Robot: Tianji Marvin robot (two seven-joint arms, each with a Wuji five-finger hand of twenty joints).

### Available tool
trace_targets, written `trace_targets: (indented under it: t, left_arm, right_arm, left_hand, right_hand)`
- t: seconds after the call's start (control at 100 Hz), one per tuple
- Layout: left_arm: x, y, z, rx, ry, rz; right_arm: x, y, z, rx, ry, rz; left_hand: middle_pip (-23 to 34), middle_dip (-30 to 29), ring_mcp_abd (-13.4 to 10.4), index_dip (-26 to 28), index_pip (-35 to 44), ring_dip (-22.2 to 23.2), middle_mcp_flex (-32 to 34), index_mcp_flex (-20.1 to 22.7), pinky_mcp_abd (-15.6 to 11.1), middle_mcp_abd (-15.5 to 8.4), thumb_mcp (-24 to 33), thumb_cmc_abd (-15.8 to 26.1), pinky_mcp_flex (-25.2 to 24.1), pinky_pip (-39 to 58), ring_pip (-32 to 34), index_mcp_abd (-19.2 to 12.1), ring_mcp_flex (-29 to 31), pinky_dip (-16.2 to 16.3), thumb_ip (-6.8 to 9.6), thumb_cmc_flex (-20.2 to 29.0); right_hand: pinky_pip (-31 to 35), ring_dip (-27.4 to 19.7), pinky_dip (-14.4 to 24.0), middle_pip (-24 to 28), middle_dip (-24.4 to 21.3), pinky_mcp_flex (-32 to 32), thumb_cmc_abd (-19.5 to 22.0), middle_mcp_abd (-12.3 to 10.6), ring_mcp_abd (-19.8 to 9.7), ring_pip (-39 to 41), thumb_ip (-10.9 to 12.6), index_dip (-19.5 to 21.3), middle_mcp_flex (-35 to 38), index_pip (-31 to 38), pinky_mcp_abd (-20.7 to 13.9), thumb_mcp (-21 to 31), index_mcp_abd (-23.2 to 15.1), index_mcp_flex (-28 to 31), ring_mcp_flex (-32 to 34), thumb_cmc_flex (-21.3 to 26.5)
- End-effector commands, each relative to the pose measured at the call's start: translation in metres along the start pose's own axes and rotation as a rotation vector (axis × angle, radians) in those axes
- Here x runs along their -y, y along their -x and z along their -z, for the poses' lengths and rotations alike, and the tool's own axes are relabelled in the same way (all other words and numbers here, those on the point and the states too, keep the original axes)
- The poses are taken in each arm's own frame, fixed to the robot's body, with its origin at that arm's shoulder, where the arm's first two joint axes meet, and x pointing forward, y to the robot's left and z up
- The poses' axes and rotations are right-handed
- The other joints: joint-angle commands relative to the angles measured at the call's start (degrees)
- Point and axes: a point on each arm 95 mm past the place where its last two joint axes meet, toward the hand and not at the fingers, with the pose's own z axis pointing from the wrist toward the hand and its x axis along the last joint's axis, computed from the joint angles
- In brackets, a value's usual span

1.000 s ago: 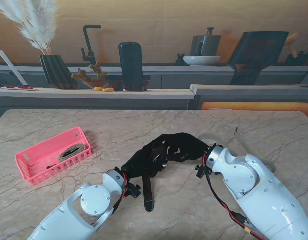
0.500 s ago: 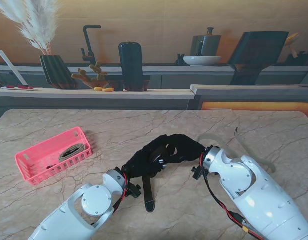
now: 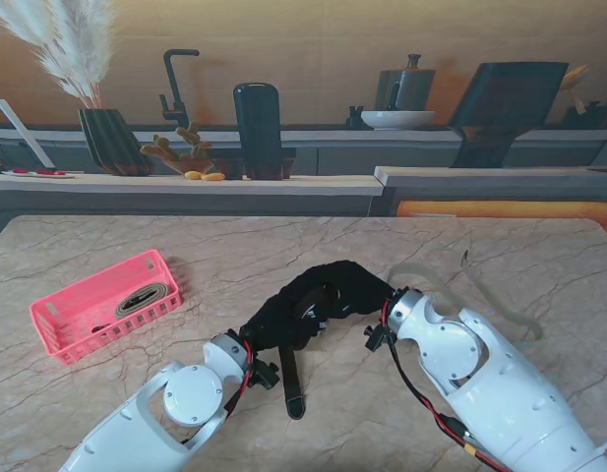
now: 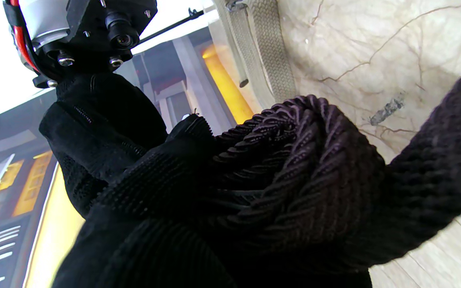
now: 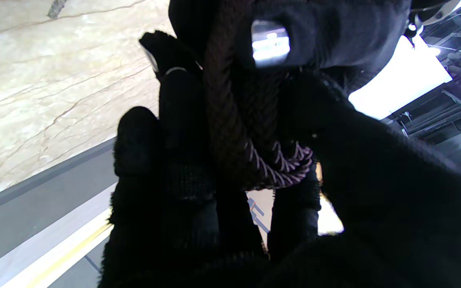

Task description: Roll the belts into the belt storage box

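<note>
Stand view shows two black-gloved hands meeting over the middle of the marble table (image 3: 283, 246), one pink storage box (image 3: 104, 305) well to the left, and three belts in all: a dark braided belt (image 3: 292, 379) between the hands, a beige webbing belt (image 3: 490, 300) lying loose on the table to the right, and a third rolled belt (image 3: 141, 298) already lying inside the box. The left hand (image 3: 283, 320) and the right hand (image 3: 347, 290) press together around the dark belt's coil, and a straight tail of that belt trails out from under them toward me, its tip hanging above the marble. Left wrist view puts the coil (image 4: 306, 160) right at the fingers of the left hand (image 4: 166, 208), which stay part open around its tightly wound braided turns, with the right hand (image 4: 98, 136) closing in from the far side. Right wrist view shows the right hand (image 5: 198, 192) with its fingers wrapped round the same braided coil (image 5: 230, 128), a lighter stitched edge showing where the turns overlap. Only the right hand therefore has a firm closed hold on the one dark belt. The beige belt (image 4: 266, 52) lies beyond the hands, untouched, and the box stands well apart from both hands.
</note>
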Motion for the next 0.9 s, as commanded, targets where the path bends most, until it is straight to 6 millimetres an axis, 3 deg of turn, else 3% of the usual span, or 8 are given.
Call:
trace_targets:
  t: [0.0,0.08,0.15,0.21,0.46,0.66,0.89]
  left_arm:
    - [-0.001,-0.017,-0.007,-0.040,-0.023,0.034]
    - [-0.001,-0.017,-0.007,-0.037,-0.041,0.059]
    - [0.000,-0.018,-0.006,-0.033,-0.056,0.084]
    - [0.001,-0.018,-0.006,-0.028,-0.066,0.104]
    - [0.005,-0.016,-0.007,-0.005,-0.087,0.163]
    - [0.006,-0.016,-0.007,0.004,-0.086,0.202]
    - [0.004,-0.013,-0.010,0.023,-0.077,0.209]
  right_arm:
    - [0.013,-0.004,0.001,-0.006,0.003,-0.009]
    - [0.009,-0.005,0.002,-0.003,0.037,0.004]
    - [0.004,-0.005,0.004,0.001,0.059,0.012]
    - [0.000,-0.007,0.006,0.002,0.076,0.020]
    - [-0.022,-0.018,0.008,-0.021,0.191,0.105]
    - [-0.038,-0.027,0.008,-0.033,0.253,0.158]
    - [-0.054,-0.037,0.007,-0.048,0.291,0.231]
  left_hand:
    - [0.2,-0.5,-3.3,1.7,5.4,-0.5,-2.0,0.7,-0.9,-3.2,6.1,2.7,-1.0,-0.4,-0.3,-2.3,0.5,-0.7,2.84,-2.0]
    - [3.6,-3.0,-2.1,3.9,9.9,-1.0,-4.2,0.4,0.3,-2.8,7.6,1.7,-3.0,-1.1,-1.0,-2.2,-1.2,-1.3,2.55,-7.2]
    - [6.0,-7.9,-0.7,4.3,10.8,-1.3,-7.1,0.4,1.2,-2.8,9.4,2.3,-5.4,-1.8,-1.7,-2.1,-3.5,-1.2,4.12,-12.8]
    - [5.8,-10.2,0.1,4.9,12.0,-1.6,-8.8,0.5,1.7,-2.7,8.8,1.6,-7.5,-2.7,-2.6,-2.2,-5.7,-1.4,4.04,-15.1]
    - [0.6,-12.7,1.2,6.2,14.5,-5.1,-14.4,5.2,2.9,-2.5,6.0,-1.1,-14.7,-7.6,-9.6,-2.7,-14.6,-2.0,3.81,-19.7]
    - [-0.9,-13.6,1.4,8.5,17.2,-8.6,-13.4,12.1,3.4,-2.5,5.9,-2.0,-16.5,-10.1,-14.0,-2.8,-16.4,-2.0,3.63,-21.1]
    - [-2.5,-15.0,1.0,10.2,16.5,-12.3,-12.6,12.7,2.6,-2.8,5.2,-1.7,-20.0,-13.5,-18.1,-2.7,-19.3,-3.5,3.56,-21.7]
  right_hand:
    - [4.4,0.4,1.8,2.4,2.6,3.1,0.9,-8.1,-3.6,2.0,1.6,1.1,5.1,9.5,-3.4,9.3,3.0,10.6,3.8,6.4]
    - [5.2,-0.1,1.9,1.8,2.2,4.3,0.3,-8.9,-3.8,2.5,1.1,1.0,6.8,9.7,-3.4,10.5,1.3,12.1,5.0,5.7]
    - [5.5,-0.2,2.0,1.7,2.1,4.7,0.2,-9.0,-3.9,3.0,0.8,1.1,7.8,9.9,-3.4,11.0,0.3,12.8,5.5,5.3]
    - [5.5,-0.1,2.0,1.6,1.9,4.7,0.2,-9.0,-4.0,3.2,0.6,1.2,8.5,10.0,-3.4,11.3,-0.4,13.2,5.8,4.9]
    - [5.1,0.3,1.9,1.5,2.2,4.1,0.1,-10.0,-4.4,3.6,-0.1,1.7,8.8,10.3,-3.7,11.9,-1.5,13.7,5.4,4.9]
    - [4.8,0.4,1.9,1.8,3.1,3.7,0.1,-10.0,-4.4,3.7,0.2,2.2,8.4,10.3,-3.9,12.2,-1.3,13.7,5.2,5.0]
    - [4.9,0.7,2.2,2.1,4.3,3.7,0.2,-9.5,-4.4,3.9,1.1,2.6,8.0,10.1,-3.7,12.1,-1.1,13.6,5.3,5.0]
